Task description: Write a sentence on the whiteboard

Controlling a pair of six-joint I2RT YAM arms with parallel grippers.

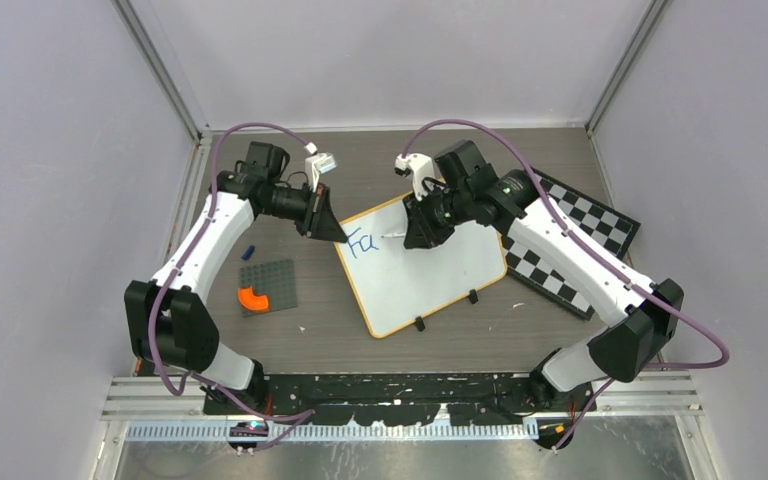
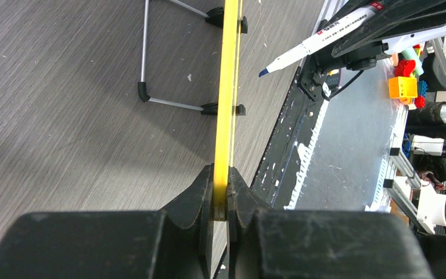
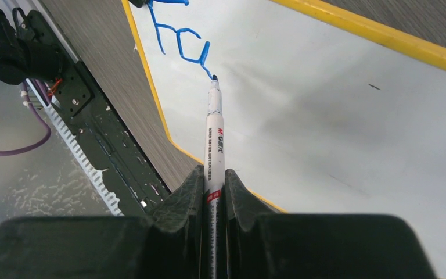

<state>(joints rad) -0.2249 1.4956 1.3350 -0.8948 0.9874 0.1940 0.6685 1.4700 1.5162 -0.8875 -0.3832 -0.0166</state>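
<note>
Left pincer [image 2: 220,174] is clamped on the frame of the whiteboard [image 1: 430,275] at its far left corner. The white board has a thin yellow frame and two black feet, and sits mid-desk [image 1: 340,340]. Blue "Fa" [image 1: 361,243] is written near that corner. Right pincer [image 3: 213,174] is clamped on a marker [image 3: 214,133], its tip off the board, near the "a".

surface: grey wood-grain table [image 1: 330,345] | on it: whiteboard [image 1: 430,280], checkered board [image 1: 600,225], grey baseplate [image 1: 270,275]
</note>
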